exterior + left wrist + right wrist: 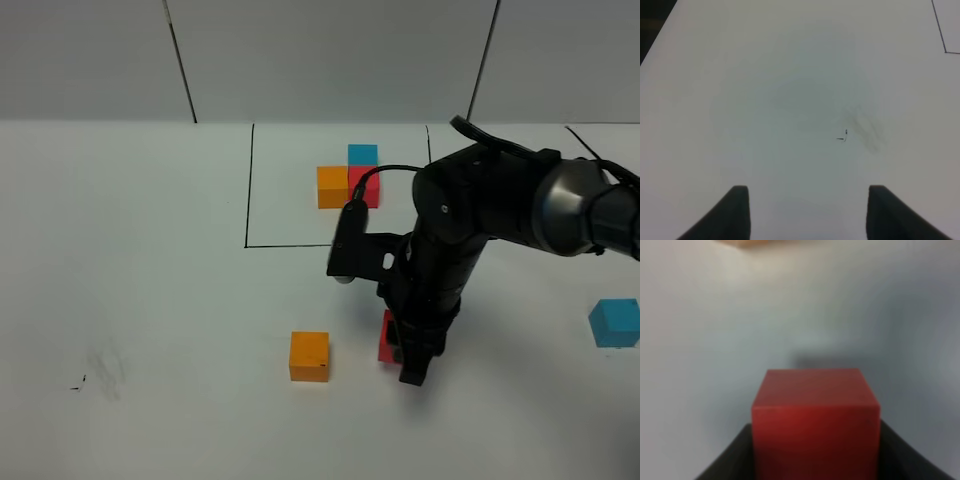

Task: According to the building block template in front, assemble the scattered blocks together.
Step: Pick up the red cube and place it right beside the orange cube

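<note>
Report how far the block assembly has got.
Done: nothing joined yet. In hand: the right gripper is shut on the red cube, beside the loose orange cube but apart from it. Left: seat red against orange, then fetch the blue cube at far right, matching the framed template. The left gripper holds nothing.

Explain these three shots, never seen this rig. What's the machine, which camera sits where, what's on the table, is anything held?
It is a robot with two arms, each ending in a two-fingered hand. The wide shot comes from a camera mounted high; the other two sit on the wrists. On the white table lies a framed template of orange, red and blue cubes, plus a loose orange cube and a loose blue cube. The right hand is closed on the loose red cube, its fingers on either side. The left hand holds nothing; only bare table shows between its fingers.
</note>
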Controlling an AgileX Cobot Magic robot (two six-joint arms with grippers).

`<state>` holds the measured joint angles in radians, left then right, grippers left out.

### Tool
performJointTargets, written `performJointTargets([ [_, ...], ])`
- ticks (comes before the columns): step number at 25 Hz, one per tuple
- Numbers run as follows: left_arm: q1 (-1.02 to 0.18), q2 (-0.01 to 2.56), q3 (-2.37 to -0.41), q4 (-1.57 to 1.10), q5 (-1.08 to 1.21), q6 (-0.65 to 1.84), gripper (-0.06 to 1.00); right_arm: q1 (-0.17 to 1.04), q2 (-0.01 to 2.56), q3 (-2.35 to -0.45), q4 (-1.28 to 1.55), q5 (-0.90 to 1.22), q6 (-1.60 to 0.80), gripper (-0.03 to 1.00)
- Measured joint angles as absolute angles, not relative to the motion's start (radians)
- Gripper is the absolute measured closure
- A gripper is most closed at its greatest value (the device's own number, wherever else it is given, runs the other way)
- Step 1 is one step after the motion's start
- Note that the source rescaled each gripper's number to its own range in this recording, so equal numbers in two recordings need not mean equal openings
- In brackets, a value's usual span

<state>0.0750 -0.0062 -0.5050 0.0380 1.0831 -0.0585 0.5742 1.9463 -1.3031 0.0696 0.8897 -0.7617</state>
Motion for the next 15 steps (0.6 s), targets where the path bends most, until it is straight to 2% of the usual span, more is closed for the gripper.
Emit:
performJointTargets([
  [7, 0.075, -0.006, -0.505, 0.038, 1.083, -0.058, 0.77, 0.637, 1.958, -1.345, 0.072, 0.889, -0.776, 0.67],
  [15, 0.075, -0.006, -0.505, 0.038, 1.083, -0.058, 0.77, 0.649, 1.977, -1.346, 0.072, 0.856, -0.779, 0.67],
])
